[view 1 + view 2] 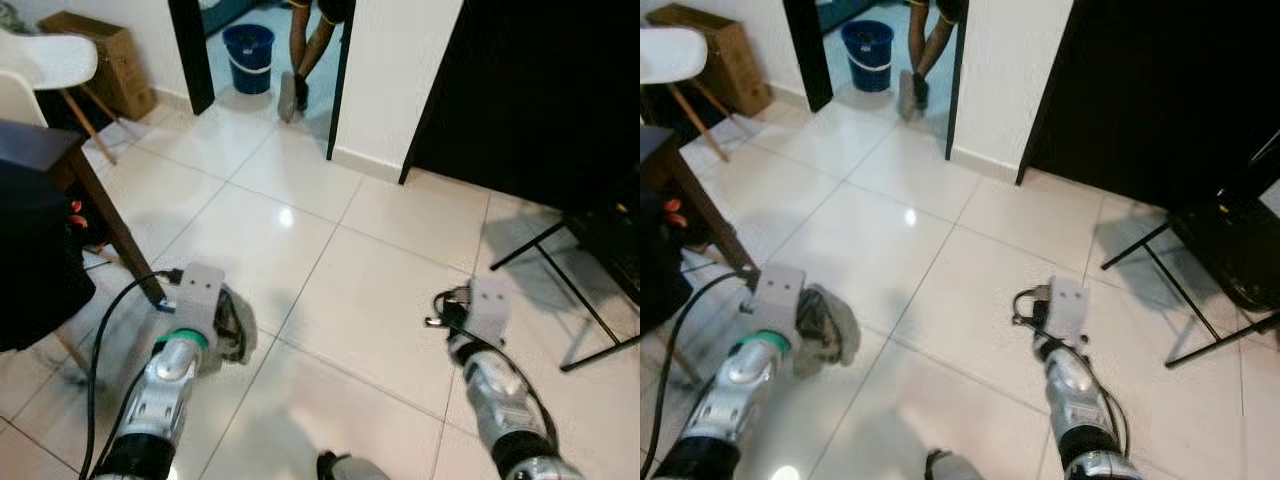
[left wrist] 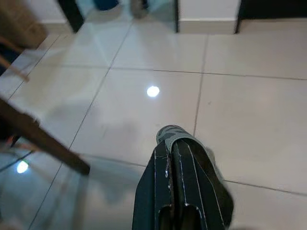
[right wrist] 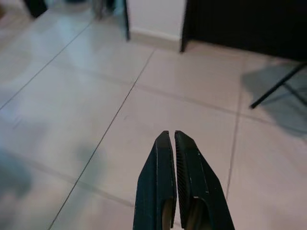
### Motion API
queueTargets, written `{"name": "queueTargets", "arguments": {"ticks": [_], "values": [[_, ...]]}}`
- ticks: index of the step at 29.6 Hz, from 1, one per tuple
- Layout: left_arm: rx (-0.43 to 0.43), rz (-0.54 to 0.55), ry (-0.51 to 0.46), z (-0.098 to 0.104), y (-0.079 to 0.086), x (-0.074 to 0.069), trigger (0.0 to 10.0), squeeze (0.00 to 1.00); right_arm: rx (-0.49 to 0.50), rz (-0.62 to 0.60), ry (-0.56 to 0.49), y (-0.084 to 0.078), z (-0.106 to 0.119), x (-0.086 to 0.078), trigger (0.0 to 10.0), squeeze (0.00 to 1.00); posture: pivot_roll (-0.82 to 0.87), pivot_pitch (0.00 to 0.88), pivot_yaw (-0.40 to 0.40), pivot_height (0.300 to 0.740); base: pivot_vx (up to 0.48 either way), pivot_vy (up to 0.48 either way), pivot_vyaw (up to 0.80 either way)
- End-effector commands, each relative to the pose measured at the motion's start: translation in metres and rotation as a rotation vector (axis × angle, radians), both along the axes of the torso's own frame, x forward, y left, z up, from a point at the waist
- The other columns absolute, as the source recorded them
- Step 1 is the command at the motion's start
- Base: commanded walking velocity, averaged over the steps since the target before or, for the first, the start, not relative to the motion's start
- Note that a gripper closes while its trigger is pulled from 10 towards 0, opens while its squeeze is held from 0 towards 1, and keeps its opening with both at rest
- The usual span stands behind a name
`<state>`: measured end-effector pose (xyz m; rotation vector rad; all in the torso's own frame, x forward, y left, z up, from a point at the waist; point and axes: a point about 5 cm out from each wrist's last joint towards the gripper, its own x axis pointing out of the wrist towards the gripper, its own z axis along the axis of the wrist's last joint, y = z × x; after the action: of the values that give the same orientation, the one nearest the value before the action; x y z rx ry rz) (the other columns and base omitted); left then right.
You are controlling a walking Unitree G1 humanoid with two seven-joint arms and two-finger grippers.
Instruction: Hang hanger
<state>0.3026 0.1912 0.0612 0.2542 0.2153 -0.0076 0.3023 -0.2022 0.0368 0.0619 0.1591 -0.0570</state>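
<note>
My left gripper (image 1: 228, 322) is held low over the tiled floor, fingers shut on a grey, soft-looking thing (image 1: 828, 325). In the left wrist view that grey thing (image 2: 169, 132) pokes out at the tips of the left gripper (image 2: 174, 146); I cannot make out what it is. My right gripper (image 1: 440, 310) hovers over the floor further right, shut with nothing between its fingers (image 3: 163, 143). A black folding chair (image 1: 585, 275) with thin crossed legs is at the far right, just beyond the right gripper.
A dark table (image 1: 55, 150) with a slanted leg stands close on the left, with a black cable (image 1: 105, 325) beside my left arm. Behind are a white chair (image 1: 50, 60), a cardboard box (image 1: 112, 55), and a doorway with a blue bucket (image 1: 248, 55) and a person's legs (image 1: 300, 60).
</note>
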Motion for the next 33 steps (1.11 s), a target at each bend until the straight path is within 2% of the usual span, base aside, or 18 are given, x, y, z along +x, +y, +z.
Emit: {"name": "queueTargets", "arguments": {"ticks": [1, 10, 18, 26, 33], "values": [[-0.003, 0.009, 0.02, -0.006, 0.004, -0.003, 10.0, 0.0, 0.007, -0.008, 0.029, 0.0, -0.008, -0.006, 10.0, 0.0, -0.03, 0.042, 0.041, 0.74, 0.0, 0.0, -0.78], [0.011, 0.004, 0.019, -0.004, 0.009, 0.001, 10.0, 0.0, 0.012, -0.059, 0.02, -0.008, -0.009, -0.01, 10.0, 0.0, -0.04, 0.039, 0.069, 0.74, 0.0, 0.0, -0.78], [0.024, -0.014, 0.018, -0.003, 0.01, 0.002, 10.0, 0.0, -0.004, -0.053, 0.017, -0.007, -0.01, -0.012, 10.0, 0.0, -0.04, 0.045, 0.081, 0.74, 0.0, 0.0, -0.78], [0.026, 0.005, 0.018, -0.003, 0.018, -0.003, 10.0, 0.0, 0.004, -0.076, 0.027, -0.011, -0.015, -0.02, 10.0, 0.0, -0.04, 0.067, 0.08, 0.74, 0.0, 0.0, -0.78], [0.019, -0.007, 0.022, -0.003, 0.015, -0.002, 10.0, 0.0, 0.002, -0.068, 0.017, -0.009, -0.012, -0.017, 10.0, 0.0, -0.04, 0.078, 0.087, 0.74, 0.0, 0.0, -0.78]]}}
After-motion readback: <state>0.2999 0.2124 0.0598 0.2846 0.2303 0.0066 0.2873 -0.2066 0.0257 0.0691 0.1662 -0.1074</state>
